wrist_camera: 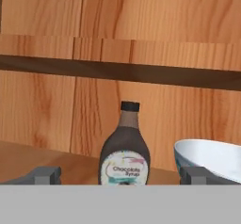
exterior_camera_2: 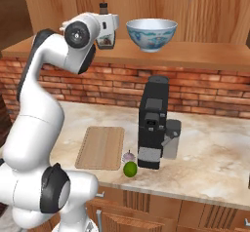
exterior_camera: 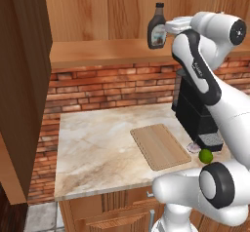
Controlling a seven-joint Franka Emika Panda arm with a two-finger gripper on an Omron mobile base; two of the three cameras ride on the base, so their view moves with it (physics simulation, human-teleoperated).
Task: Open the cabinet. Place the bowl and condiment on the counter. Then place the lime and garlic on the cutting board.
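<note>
The cabinet (exterior_camera: 24,80) stood open above the bench (exterior_camera: 97,148). The bowl (exterior_camera_2: 151,34) sat on its shelf beside the condiment (wrist_camera: 124,150). The tool (wrist_camera: 120,176), fingers wide apart, faced that light, slick bottle; best gripped across its body.

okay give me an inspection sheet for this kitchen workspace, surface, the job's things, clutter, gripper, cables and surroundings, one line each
Surface: counter, beige marble look.
Job's things: cabinet open; condiment and bowl upright on its shelf, side by side; cutting board bare; lime and garlic on the counter between board and coffee machine.
Clutter: black coffee machine on the counter.
Grippers: gripper open, level with the condiment, fingers still short of it, not closed on it.
Cables: nothing seen.
Surroundings: red brick wall behind the counter; wood drawers below.
</note>
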